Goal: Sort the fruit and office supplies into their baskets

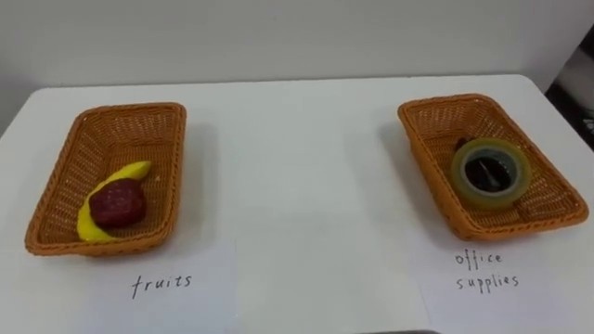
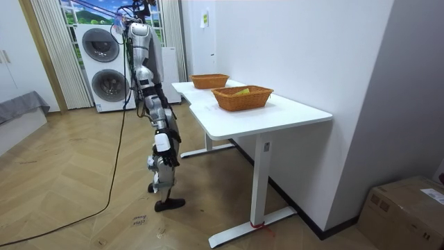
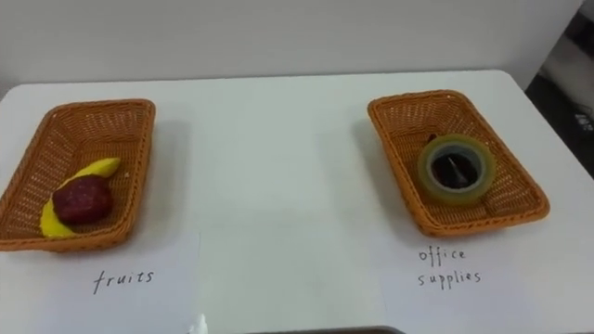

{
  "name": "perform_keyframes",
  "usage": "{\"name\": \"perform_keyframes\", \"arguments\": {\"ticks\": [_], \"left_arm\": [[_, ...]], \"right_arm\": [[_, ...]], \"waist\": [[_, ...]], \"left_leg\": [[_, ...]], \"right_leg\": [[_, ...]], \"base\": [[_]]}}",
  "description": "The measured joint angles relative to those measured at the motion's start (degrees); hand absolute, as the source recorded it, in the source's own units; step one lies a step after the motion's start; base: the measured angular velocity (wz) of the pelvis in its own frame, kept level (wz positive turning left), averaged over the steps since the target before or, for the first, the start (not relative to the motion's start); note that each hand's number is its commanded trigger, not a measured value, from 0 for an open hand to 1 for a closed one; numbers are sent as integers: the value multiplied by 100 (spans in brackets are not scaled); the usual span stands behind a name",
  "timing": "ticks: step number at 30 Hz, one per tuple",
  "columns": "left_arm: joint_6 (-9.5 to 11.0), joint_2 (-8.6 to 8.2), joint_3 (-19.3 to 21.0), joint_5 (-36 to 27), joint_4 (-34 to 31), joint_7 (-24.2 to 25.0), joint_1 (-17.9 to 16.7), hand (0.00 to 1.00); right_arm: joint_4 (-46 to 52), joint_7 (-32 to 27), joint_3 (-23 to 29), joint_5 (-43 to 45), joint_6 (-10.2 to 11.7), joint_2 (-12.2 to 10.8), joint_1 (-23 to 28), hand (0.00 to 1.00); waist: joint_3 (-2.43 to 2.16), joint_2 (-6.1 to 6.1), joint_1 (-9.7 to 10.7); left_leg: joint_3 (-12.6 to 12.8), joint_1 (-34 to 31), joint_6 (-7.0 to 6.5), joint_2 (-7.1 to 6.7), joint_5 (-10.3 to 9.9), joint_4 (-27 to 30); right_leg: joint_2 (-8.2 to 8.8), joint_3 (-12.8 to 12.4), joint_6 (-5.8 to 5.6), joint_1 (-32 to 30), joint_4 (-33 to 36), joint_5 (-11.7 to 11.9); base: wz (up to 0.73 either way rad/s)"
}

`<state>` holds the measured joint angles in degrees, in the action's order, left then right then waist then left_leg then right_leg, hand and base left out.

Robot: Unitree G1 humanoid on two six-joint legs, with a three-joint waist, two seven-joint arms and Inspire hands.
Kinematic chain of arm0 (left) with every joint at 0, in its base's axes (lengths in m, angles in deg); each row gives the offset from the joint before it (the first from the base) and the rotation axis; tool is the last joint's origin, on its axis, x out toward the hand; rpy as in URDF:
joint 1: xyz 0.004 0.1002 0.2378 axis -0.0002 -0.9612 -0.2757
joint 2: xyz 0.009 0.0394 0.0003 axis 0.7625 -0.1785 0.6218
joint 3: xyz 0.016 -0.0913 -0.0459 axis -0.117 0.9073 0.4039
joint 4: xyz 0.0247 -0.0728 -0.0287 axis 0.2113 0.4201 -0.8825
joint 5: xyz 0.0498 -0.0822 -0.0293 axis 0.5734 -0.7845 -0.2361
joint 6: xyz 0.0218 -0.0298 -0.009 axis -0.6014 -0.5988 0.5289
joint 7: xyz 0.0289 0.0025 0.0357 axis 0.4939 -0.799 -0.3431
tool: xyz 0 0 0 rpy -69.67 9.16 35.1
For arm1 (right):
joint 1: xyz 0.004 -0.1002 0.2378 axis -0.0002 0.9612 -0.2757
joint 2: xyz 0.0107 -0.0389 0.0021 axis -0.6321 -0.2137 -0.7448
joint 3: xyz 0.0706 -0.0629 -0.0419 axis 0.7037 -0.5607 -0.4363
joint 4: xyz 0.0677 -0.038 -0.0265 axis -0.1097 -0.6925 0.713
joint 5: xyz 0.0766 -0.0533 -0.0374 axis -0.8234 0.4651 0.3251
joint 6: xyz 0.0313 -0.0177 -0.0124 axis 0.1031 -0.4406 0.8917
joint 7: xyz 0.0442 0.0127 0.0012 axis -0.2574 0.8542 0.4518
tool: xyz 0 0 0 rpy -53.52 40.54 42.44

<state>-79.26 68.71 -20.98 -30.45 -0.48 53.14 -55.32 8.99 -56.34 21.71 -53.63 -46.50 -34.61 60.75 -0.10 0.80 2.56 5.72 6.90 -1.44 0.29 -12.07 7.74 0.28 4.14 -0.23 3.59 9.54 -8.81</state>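
On the white table (image 1: 297, 158) stand two woven baskets. The left basket (image 1: 130, 119) holds a yellow banana (image 1: 132, 173) with a dark red fruit (image 1: 117, 204) lying on it. In the right basket (image 1: 436, 116) lies a roll of clear tape (image 1: 490, 173), with something small and black under its hole. In the room view I stand at the table's long side, facing the baskets (image 2: 241, 97). My left hand (image 2: 165, 139) hangs low by my side, away from the table.
A paper label reading fruits (image 1: 162, 283) lies before the left basket, one reading office supplies (image 1: 487, 271) before the right. Behind me are stacked washing machines (image 2: 104, 66); a cardboard box (image 2: 409, 208) sits on the floor past the table.
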Motion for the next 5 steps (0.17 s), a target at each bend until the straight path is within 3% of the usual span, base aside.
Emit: {"name": "perform_keyframes", "arguments": {"ticks": [5], "left_arm": [[-11, -39, -64, -4, 158, 63, 48, 0]], "right_arm": [[-155, 350, -237, 295, -99, -15, -98, 0]], "waist": [[3, -3, -28]], "left_leg": [[-118, -7, -13, -17, -9, -3]], "right_leg": [[25, 103, -10, 34, -89, -13]], "base": [[12]]}}
